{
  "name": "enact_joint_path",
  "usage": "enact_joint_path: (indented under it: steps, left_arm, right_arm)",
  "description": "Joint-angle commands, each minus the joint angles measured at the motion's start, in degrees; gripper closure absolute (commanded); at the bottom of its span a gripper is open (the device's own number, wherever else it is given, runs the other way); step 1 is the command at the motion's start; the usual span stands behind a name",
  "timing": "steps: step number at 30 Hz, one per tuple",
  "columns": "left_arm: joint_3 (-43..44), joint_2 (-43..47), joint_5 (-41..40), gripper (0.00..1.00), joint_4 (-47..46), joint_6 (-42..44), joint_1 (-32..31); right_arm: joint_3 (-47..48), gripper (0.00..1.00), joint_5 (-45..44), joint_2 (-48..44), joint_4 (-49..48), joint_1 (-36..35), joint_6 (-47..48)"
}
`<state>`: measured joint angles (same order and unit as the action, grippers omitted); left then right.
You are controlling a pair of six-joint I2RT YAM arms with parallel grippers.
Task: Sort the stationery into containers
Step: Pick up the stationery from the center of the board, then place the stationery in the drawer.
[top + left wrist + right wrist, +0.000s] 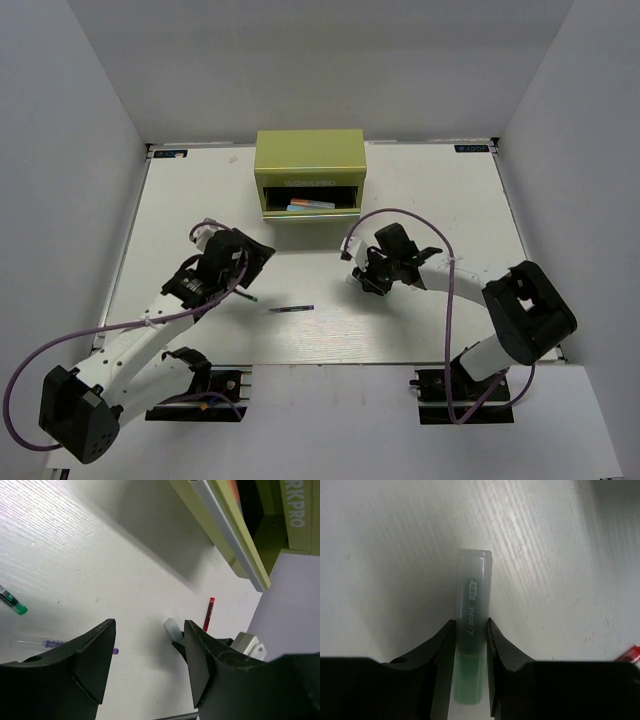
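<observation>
My right gripper [471, 622] is shut on the green-capped marker [473, 595], held low over the white table [430, 200] in front of the chest. The yellow-green chest [310, 152] stands at the back middle with a drawer open; an orange-capped and a blue-capped marker [311, 205] lie inside. My left gripper [149, 625] is open and empty, left of centre in the top view [240, 268]. The pen with the green tip [14, 603] lies beside it. The dark pen [291, 308] lies at the table's middle. The red pen [208, 614] lies by my right gripper. The black pouch is out of view.
White walls enclose the table on the left, back and right. The chest's open drawer front [235, 535] juts toward the arms. A purple cable [400, 215] loops over my right arm.
</observation>
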<state>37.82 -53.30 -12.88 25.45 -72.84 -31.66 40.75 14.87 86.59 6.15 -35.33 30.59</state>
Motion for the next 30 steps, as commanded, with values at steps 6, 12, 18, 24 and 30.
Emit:
enact_joint_path:
  steps: [6, 12, 18, 24, 30]
  left_arm:
    - [-4.7, 5.0, 0.2, 0.32, 1.7, -0.6, 0.1]
    - [-6.5, 7.6, 0.2, 0.23, 3.7, -2.5, 0.1]
    - [-7.1, 8.7, -0.4, 0.19, 7.3, -3.0, 0.1]
    - [-8.8, 12.2, -0.4, 0.19, 9.8, -3.6, 0.1]
    - [-9.3, 14.3, -0.9, 0.19, 12.2, -4.2, 0.1]
  right_arm:
    - [18.0, 1.00, 8.1, -8.4, 13.3, 0.0, 11.9]
    - [30.3, 1.00, 12.4, -3.4, 14.2, -0.2, 18.4]
    - [40.9, 1.00, 10.0, 6.4, 11.3, 0.0, 22.4]
    - [49.1, 0.97, 7.7, 15.7, 9.9, 0.1, 24.1]
    - [52.5, 0.53, 7.0, 19.3, 10.8, 0.1, 22.4]
